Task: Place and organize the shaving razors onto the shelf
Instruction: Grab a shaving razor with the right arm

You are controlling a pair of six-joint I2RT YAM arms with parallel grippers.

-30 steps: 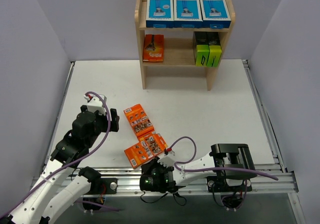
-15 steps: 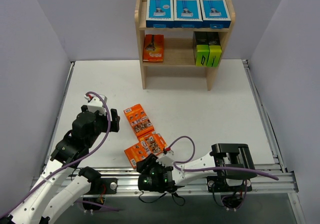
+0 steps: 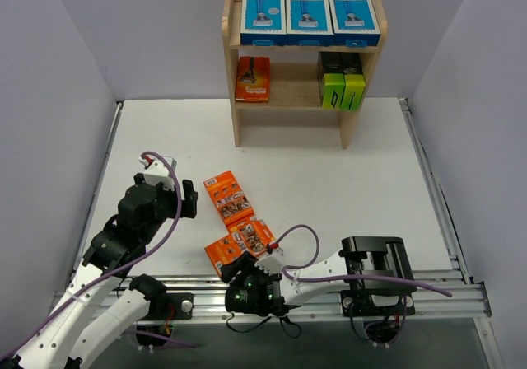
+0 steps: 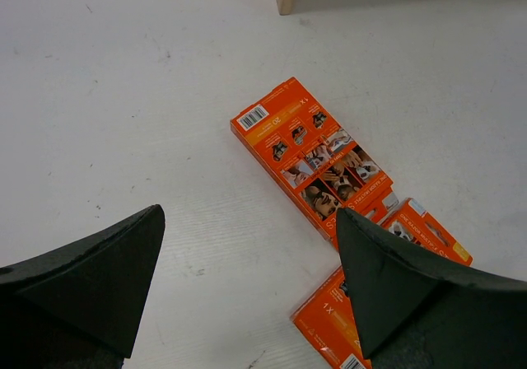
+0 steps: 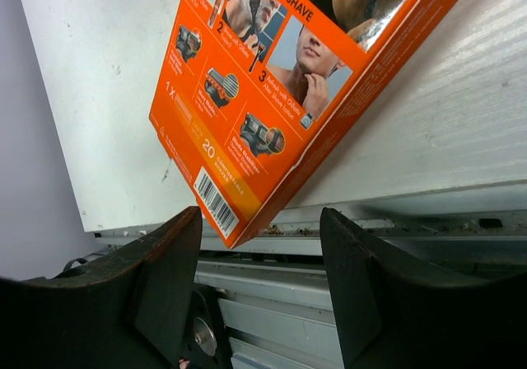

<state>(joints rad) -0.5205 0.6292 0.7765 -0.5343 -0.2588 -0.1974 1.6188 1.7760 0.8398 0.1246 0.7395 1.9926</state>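
Robotics lab test cell, bare lavender walls (image 3: 58,72), white table (image 3: 329,179), aluminium rail frame (image 3: 449,293)

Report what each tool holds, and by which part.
Nothing is held. The right tool stands open around the near corner of an orange razor pack without pinching it; the left tool hangs open above the table.

Pale lavender walls (image 3: 148,31) are enclosing a white tabletop (image 3: 346,188) (lightly scuffed), and aluminium rails (image 3: 434,192) are running along its right and near edges.

Orange pack (image 5: 272,97) cut off by top edge
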